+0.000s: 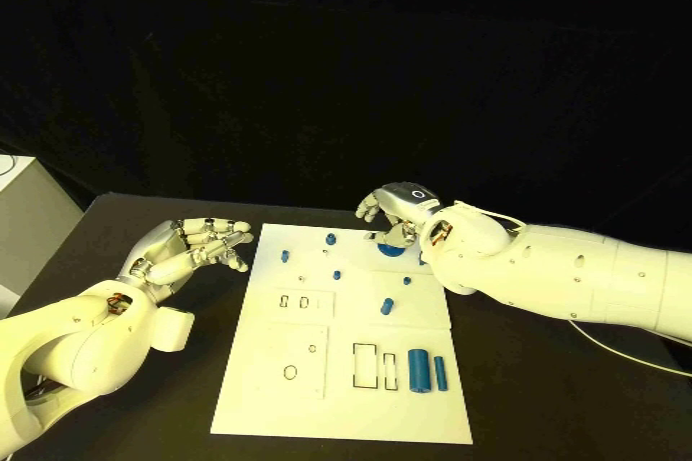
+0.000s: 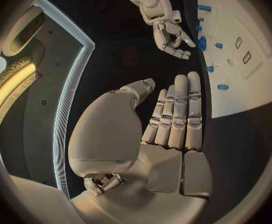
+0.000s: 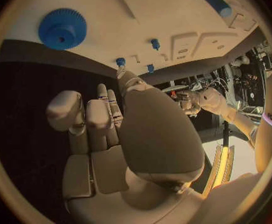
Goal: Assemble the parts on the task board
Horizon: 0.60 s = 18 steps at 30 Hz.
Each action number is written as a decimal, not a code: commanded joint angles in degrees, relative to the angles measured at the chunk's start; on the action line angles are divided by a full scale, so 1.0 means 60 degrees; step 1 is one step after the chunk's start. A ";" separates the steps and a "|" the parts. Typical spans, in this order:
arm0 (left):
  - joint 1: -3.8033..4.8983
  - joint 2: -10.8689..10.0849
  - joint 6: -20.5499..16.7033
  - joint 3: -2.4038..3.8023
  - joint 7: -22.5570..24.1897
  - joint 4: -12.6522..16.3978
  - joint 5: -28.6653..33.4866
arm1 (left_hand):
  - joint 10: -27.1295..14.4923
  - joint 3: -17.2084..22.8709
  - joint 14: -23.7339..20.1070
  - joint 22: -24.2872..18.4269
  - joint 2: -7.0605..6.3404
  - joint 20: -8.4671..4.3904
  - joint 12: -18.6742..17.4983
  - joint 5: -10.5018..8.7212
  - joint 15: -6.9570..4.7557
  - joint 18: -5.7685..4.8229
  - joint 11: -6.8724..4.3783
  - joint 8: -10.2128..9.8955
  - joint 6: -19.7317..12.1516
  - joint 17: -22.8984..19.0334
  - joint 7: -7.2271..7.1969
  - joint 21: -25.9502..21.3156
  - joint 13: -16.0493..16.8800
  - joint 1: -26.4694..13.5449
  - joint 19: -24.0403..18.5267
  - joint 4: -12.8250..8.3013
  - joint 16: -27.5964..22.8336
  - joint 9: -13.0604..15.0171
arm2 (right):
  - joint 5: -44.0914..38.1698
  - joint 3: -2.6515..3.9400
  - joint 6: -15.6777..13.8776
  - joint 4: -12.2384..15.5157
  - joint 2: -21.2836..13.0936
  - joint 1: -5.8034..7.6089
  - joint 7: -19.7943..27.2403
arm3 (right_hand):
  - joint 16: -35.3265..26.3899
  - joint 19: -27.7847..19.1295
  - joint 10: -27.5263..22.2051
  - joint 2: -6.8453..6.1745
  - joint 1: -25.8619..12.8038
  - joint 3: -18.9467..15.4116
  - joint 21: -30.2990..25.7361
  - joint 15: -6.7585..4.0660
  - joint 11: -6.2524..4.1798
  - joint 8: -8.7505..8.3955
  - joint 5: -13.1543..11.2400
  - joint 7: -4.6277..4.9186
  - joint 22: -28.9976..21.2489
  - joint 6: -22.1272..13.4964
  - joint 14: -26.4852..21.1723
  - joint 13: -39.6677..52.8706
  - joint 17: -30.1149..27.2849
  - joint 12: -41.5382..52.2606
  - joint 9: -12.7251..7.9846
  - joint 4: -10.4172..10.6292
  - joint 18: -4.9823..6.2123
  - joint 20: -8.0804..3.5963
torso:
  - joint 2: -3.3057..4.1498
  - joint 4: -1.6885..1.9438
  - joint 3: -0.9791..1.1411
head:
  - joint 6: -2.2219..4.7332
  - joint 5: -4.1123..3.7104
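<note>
So the right hand hovers at the far edge of the task board, fingers curled a bit but holding nothing as far as the wrist view shows. The blue gear lies flat on the board right under its fingertips, a toothed disc with a center hole, so probably the next grab. The left hand sits beside the board's left edge, fingers straight and empty, much farther from the gear
</note>
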 commanded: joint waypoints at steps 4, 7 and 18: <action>0.0009 0.0042 0.0182 0.0007 0.0062 -0.0035 -0.0010 | -0.0100 0.0044 -0.0089 0.0018 0.0002 0.0015 -0.0047 -0.0055 -0.0019 0.0023 -0.0009 -0.0057 -0.0075 0.0012 0.0000 0.0076 0.0004 -0.0049 -0.0099 -0.0036 0.0073 0.0013 | 0.1884 0.0036 0.0129 0.0328 -0.0661 0.0059 0.0704 | 0.0618 0.0183 0.1509 -0.0328 -0.0138 0.0352 0.0588 -0.0199 -0.0303 0.0198 0.0077 -0.0167 0.0745 0.0328 0.0188 0.0395 0.0941 0.0664 0.0064 0.0033 -0.0267 -0.0122 | -0.0005 -0.0172 0.0046 | 0.0105 -0.0029; 0.0008 0.0051 0.0199 0.0007 0.0060 -0.0034 -0.0009 | -0.0100 0.0044 -0.0089 0.0018 0.0002 0.0015 -0.0047 -0.0055 -0.0019 0.0023 -0.0009 -0.0057 -0.0075 0.0012 0.0000 0.0076 0.0004 -0.0049 -0.0099 -0.0036 0.0073 0.0013 | 0.1976 0.0042 0.0396 0.0235 -0.0822 0.0071 0.0698 | 0.0746 0.0152 0.1856 -0.0523 -0.0351 0.0257 0.0646 -0.0297 -0.0423 0.0299 0.0147 -0.0272 0.0832 0.0358 0.0181 0.0848 0.1140 0.1233 0.0109 0.0029 -0.0275 -0.0216 | 0.0016 -0.0201 0.0061 | 0.0145 -0.0037; 0.0004 0.0125 0.0297 0.0005 0.0041 -0.0079 -0.0007 | -0.0110 0.0048 -0.0142 0.0024 0.0002 0.0023 -0.0043 -0.0061 -0.0011 0.0021 -0.0007 -0.0060 -0.0081 0.0002 0.0002 0.0081 0.0006 -0.0046 -0.0143 -0.0042 0.0069 0.0016 | 0.1797 0.0038 0.1815 -0.0459 -0.0590 0.0064 0.0016 | 0.2854 0.0679 0.3804 0.0008 -0.0707 -0.2212 0.2320 -0.0040 -0.0176 0.0921 0.0467 -0.0054 0.3075 -0.0794 0.0970 1.3474 0.5847 1.2780 0.0355 0.0130 -0.0652 -0.0002 | 0.0027 -0.0177 0.0060 | 0.0080 -0.0085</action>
